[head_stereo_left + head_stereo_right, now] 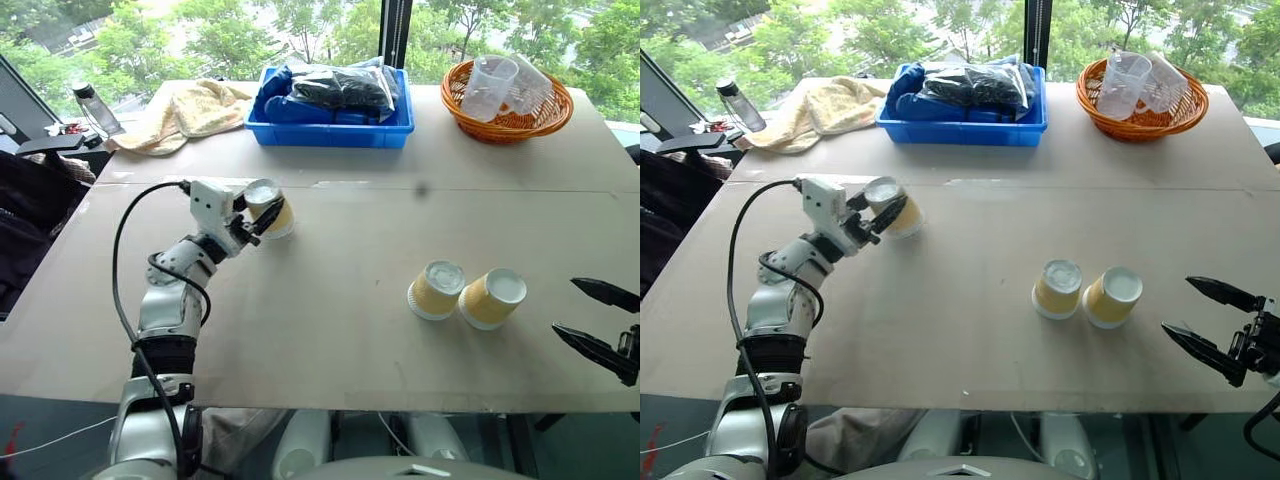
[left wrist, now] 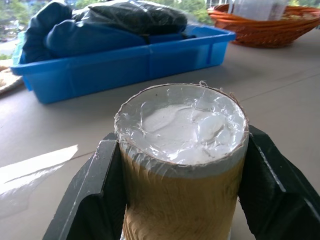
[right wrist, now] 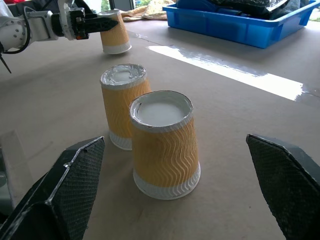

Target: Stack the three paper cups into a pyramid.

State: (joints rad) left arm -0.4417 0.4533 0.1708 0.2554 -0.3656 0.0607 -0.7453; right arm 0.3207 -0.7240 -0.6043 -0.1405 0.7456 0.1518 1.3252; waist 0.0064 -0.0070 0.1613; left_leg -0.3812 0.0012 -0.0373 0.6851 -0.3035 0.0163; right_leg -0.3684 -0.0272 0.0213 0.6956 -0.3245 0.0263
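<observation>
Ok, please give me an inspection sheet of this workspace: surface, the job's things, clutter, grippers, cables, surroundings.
Surface: tan table, a faint seam across it.
Job's things: two paper cups stand upside down, side by side, at the right; the third cup is at the left, upside down, tilted. No pyramid yet.
Clutter: blue bin with dark bags, wicker basket with clear plastic cups, yellow towel, bottle, all along the far edge.
Grippers: left gripper shut on the third cup; right gripper open, beside the pair, apart from them.
Cables: black cable looping along the left arm.
Surroundings: window with green trees.
</observation>
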